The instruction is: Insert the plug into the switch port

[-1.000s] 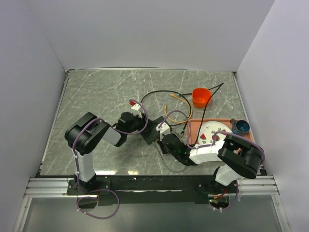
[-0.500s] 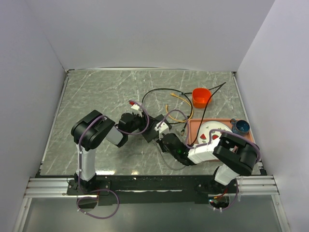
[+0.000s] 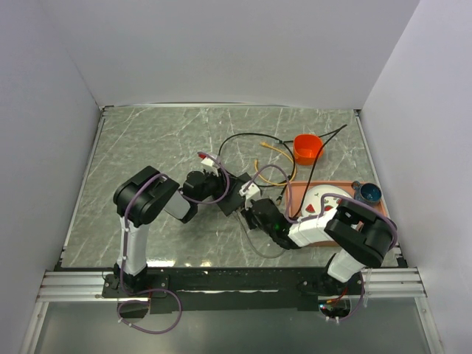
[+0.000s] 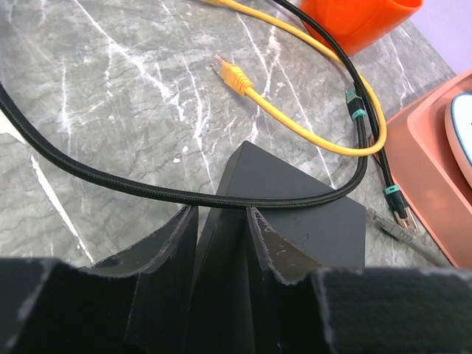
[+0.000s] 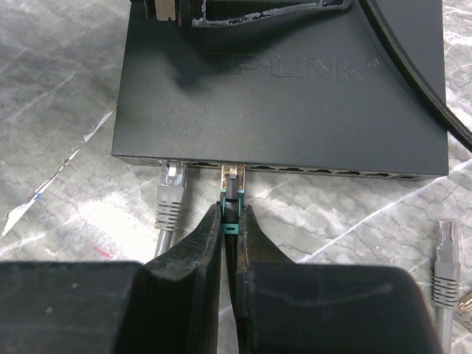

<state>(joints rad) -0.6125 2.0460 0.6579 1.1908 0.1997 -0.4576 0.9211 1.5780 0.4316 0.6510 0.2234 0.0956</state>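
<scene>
The left tool clamps the switch to steady it, while the right tool pinches the plug tightly, tip at a port mouth

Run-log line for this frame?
left gripper: holds flat matte-black switch | right gripper: shut on teal-collared black plug | plug tip at port

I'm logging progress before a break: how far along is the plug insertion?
Done: the right gripper is shut on the black plug, lined up with the second port of the switch. A grey plug looks seated in the port beside it. In hand: the tip is at the port mouth, and the left gripper straddles the switch's far corner. Left: push home, apparently, then release.
</scene>
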